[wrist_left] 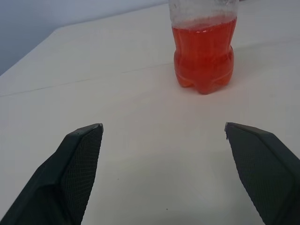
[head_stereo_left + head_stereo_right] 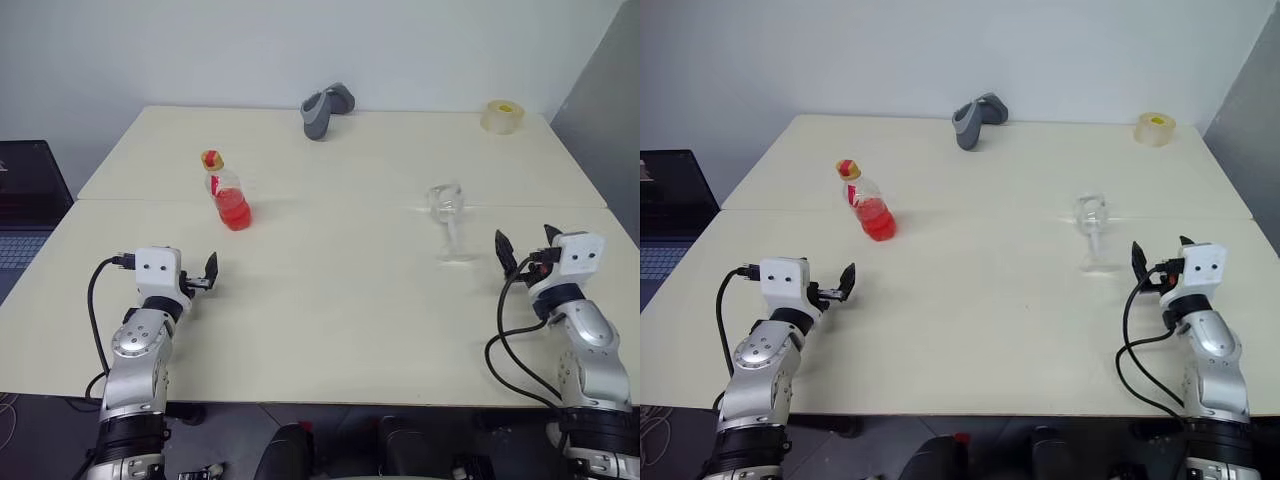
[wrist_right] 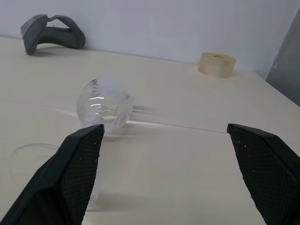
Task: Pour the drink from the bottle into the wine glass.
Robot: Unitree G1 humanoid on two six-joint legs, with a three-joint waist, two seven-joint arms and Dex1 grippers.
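The bottle (image 2: pixel 228 196) stands upright on the pale counter (image 2: pixel 330 310), at about ten o'clock from the counter's middle in the head view. Its yellow-and-red cap (image 2: pixel 211 160) is on, and the red drink (image 2: pixel 234 211) fills roughly the lower half. The glass (image 2: pixel 449 222) lies on its side at about three o'clock from the middle, well apart from the bottle; its bowl looks empty, though the clear glass is faint against the counter and hard to read.

The left end effector (image 2: pixel 207 276) hovers low over the near left part of the counter, at about seven o'clock from the bottle and apart from it. In the left wrist view its two black fingers (image 1: pixel 70 176) stand wide apart with nothing between them, and the bottle sits ahead of the gap.

The right end effector (image 2: pixel 524 248) sits at about four o'clock from the glass, near it but not touching. Its fingers (image 3: pixel 75 176) are also spread wide and hold nothing; in the right wrist view the glass lies ahead, near one finger.

At the far edge, a grey curved object (image 2: pixel 326 107) lies at twelve o'clock and a tape roll (image 2: pixel 502 116) at about two o'clock.
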